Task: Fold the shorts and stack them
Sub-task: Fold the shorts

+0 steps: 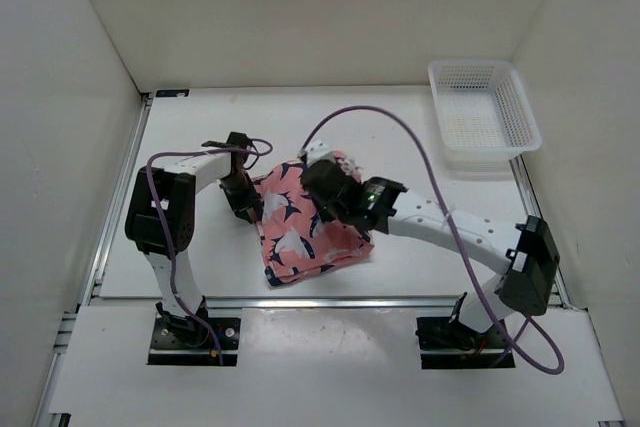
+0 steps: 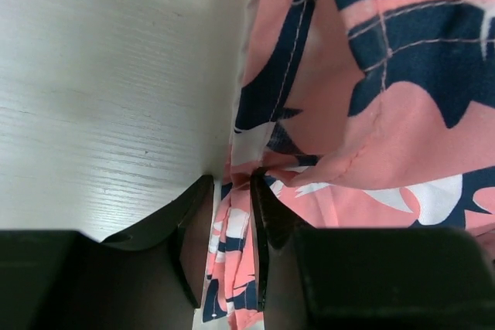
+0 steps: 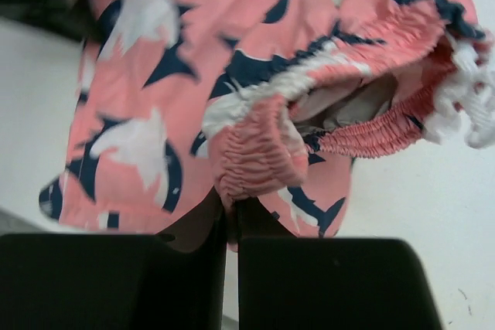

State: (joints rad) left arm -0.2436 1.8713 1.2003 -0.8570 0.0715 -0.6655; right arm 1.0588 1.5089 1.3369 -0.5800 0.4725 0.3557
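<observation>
The salmon-pink shorts point(image 1: 300, 227) with navy and white shark shapes lie bunched in the middle of the table. My left gripper point(image 1: 245, 202) is at their left edge, shut on a fold of the fabric point(image 2: 232, 245) that runs between its fingers point(image 2: 267, 222). My right gripper point(image 1: 325, 182) is at their far right part, shut on the gathered elastic waistband point(image 3: 255, 156), which is lifted and hangs open toward the right in the right wrist view.
A white plastic mesh basket point(image 1: 484, 112) stands at the back right corner of the table. White walls enclose the table on three sides. A purple cable point(image 1: 420, 147) arcs over the right arm.
</observation>
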